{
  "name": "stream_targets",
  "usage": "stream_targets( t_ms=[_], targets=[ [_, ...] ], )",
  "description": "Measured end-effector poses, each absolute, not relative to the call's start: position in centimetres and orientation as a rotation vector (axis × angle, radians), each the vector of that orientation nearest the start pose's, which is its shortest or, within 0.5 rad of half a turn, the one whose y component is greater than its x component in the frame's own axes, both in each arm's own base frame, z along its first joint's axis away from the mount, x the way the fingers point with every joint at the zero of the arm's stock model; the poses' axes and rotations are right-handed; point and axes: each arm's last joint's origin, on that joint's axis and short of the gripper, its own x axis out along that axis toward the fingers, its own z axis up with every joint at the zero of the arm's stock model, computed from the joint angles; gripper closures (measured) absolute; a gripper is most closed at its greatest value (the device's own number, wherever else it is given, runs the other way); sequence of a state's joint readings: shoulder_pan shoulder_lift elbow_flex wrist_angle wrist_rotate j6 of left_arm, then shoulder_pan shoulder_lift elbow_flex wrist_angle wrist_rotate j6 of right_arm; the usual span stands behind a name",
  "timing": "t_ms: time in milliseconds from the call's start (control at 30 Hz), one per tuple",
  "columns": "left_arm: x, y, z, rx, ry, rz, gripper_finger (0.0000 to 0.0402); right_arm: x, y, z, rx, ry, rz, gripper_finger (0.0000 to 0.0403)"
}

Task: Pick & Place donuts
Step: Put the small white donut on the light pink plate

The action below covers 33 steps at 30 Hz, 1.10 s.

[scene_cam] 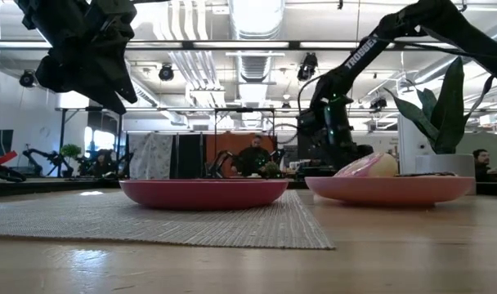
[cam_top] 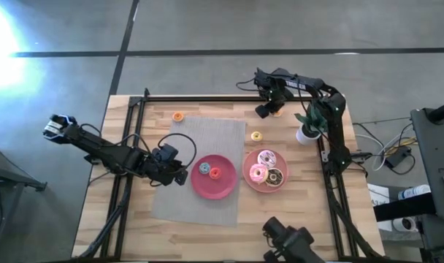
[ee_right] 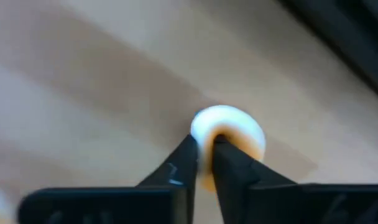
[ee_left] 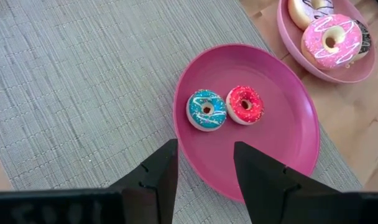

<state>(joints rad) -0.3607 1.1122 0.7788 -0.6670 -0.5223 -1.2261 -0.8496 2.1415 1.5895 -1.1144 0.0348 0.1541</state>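
Your right gripper (ee_right: 204, 152) pinching small pale-orange donut (ee_right: 228, 134) by its rim, far edge of table (cam_top: 295, 212), near potted plant (cam_top: 309, 120). Left plate (cam_top: 223, 191) on grey mat (cam_top: 207, 139): blue donut (ee_left: 206, 110) and red donut (ee_left: 245, 104), touching side by side. Right plate (cam_top: 250, 177) on bare wood: two pink donuts (cam_top: 266, 158) plus brown one (cam_top: 274, 177). Loose on table: orange donut (cam_top: 178, 116), yellow donut (cam_top: 256, 136). Your left gripper (ee_left: 204, 174) above left plate's near rim, fingers apart, nothing between them.
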Motion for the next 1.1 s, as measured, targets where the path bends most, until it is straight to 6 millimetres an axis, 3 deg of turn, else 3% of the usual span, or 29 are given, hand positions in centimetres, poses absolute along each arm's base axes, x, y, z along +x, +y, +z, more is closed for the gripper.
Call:
stream_targets(
  t_ms=[167,333,533,667,800,933,1100],
  targets=[
    [19.9,-5.9,24.2,-0.760,0.614,0.641,0.0272,26.4,-29.4,18.6,0.885,1.321,-0.749,0.0389],
    [20.2,-5.6,26.9,-0.766,0.365,0.575,0.0272,27.4,-28.0,24.9,1.037,0.929,-0.546,0.0390],
    [19.3,-2.7,29.5,-0.849,0.148,0.625,0.0273,29.6,-22.1,34.4,0.952,0.552,-0.134,0.0390],
    [19.0,-0.4,31.7,-0.866,-0.031,0.418,0.0278,30.5,-17.0,38.8,0.838,0.433,0.068,0.0390],
    [18.5,1.5,33.9,-0.790,-0.241,0.103,0.0284,31.5,-12.8,41.7,0.787,0.326,0.208,0.0390],
    [18.6,2.5,33.9,-0.632,-0.285,0.099,0.0285,32.9,-9.7,43.3,0.790,0.207,0.279,0.0390],
    [19.7,2.6,34.5,-0.461,-0.325,0.101,0.0279,34.9,-7.7,43.2,0.834,0.161,0.329,0.0390]
  ],
)
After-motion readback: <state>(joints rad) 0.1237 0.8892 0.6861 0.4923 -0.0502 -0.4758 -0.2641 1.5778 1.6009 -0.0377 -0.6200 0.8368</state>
